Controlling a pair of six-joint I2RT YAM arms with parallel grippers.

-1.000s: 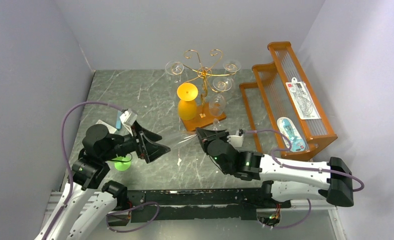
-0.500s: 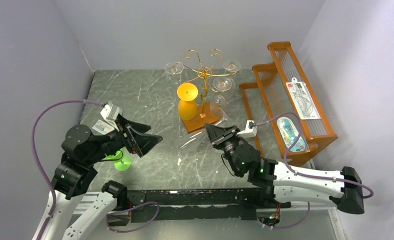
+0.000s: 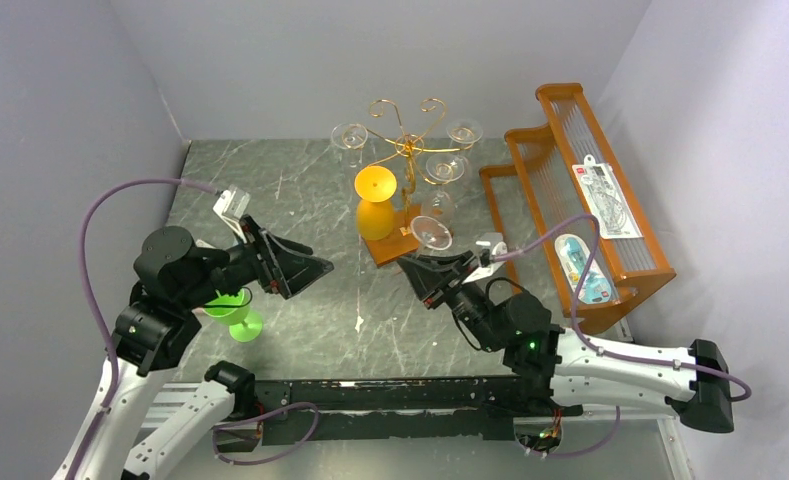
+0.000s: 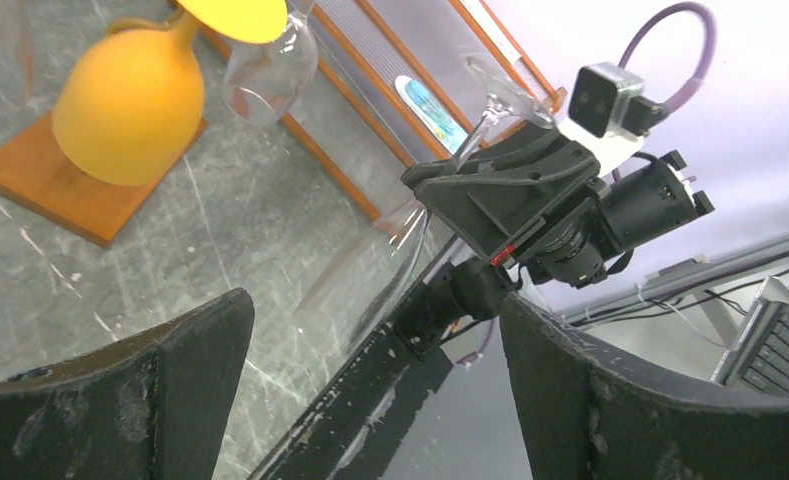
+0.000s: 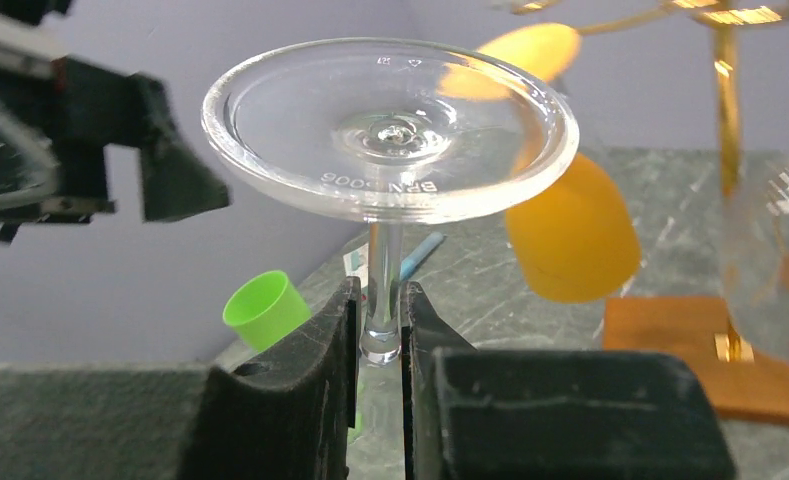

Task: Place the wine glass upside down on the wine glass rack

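Because the right tool (image 5: pixel 380 312) is clamped nearly shut on the thin stem of the clear wine glass (image 5: pixel 390 130), with the round foot uppermost and the bowl hanging below the fingers, the glass is already turned over and carried above the grey marble-patterned table (image 3: pixel 300 190). Its long axis runs foot-up but leans: the left wrist view shows the foot tipped toward the far side and the bowl trailing back toward the arm.

What the coming move turns on is where the thin gold wire wine glass rack with curled scroll arms on a brown wooden square base (image 3: pixel 407 146) stands relative to that tool. It lies straight ahead of the right tool, away from the arm bases and a little to its left, with the glass foot showing just over the near right corner of the base. 2 curled arms at the top look free; other arms carry clear glasses and 1 orange glass (image 3: pixel 374 205).

The left tool (image 3: pixel 300 268) stands wide open and holds nothing, further from the rack, so the right arm is plainly the nearer.
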